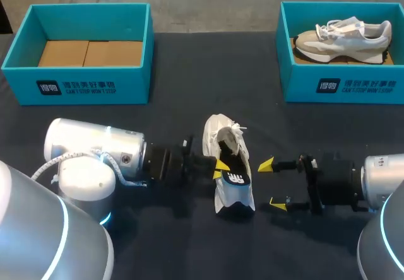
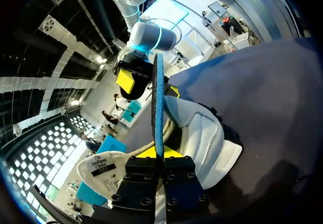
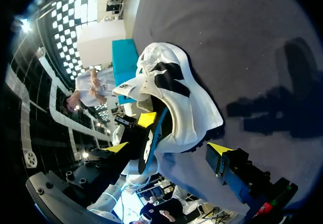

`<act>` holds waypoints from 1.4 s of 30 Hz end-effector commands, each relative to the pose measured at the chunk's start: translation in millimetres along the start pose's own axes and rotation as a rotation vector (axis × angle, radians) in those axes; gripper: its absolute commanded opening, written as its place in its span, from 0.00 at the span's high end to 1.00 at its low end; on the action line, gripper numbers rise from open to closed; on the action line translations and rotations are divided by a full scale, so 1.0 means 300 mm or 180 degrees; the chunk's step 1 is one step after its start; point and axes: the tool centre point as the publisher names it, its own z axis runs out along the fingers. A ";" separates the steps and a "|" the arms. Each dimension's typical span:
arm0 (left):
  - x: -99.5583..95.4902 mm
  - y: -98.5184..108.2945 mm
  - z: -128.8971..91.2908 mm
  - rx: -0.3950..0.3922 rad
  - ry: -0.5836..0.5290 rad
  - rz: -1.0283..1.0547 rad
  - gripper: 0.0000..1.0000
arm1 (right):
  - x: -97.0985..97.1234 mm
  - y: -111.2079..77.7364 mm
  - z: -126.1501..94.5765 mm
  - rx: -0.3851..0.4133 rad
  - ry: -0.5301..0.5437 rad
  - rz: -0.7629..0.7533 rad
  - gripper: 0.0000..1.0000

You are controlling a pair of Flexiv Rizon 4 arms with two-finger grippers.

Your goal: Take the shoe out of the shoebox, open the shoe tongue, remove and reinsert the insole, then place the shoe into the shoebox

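A white shoe lies on the black table between my two grippers, its tongue pulled open. Its black insole, with a white logo, sticks up out of the shoe's opening. My left gripper is shut on the insole's edge. In the left wrist view the insole stands edge-on, rising from that gripper, with the shoe beside it. My right gripper stands wide open just right of the heel, holding nothing. In the right wrist view the shoe and insole lie ahead of that gripper.
A teal shoebox with a cardboard floor stands at the back left. A second teal shoebox at the back right holds a beige and white shoe. Dark cloth covers the table.
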 end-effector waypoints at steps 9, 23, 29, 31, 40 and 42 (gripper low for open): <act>-0.005 0.009 0.031 -0.0005 0.0022 0.0022 1.00 | 0.003 -0.004 -0.002 -0.0006 -0.0012 0.0003 0.00; -0.014 -0.095 0.010 0.0109 -0.0068 0.0066 0.80 | 0.003 -0.004 -0.002 -0.0006 -0.0012 0.0003 0.00; -0.011 -0.119 0.008 0.0173 -0.0088 0.0058 1.00 | 0.003 -0.004 -0.002 -0.0006 -0.0012 0.0003 0.00; -0.010 -0.124 0.005 0.0191 -0.0076 0.0060 1.00 | 0.003 -0.004 -0.002 -0.0006 -0.0012 0.0003 0.00; -0.013 -0.121 0.005 0.0189 -0.0052 0.0079 1.00 | 0.003 -0.004 -0.002 -0.0006 -0.0012 0.0003 0.00; -0.013 -0.108 0.009 0.0175 -0.0047 0.0084 1.00 | 0.003 -0.004 -0.002 -0.0006 -0.0012 0.0003 0.00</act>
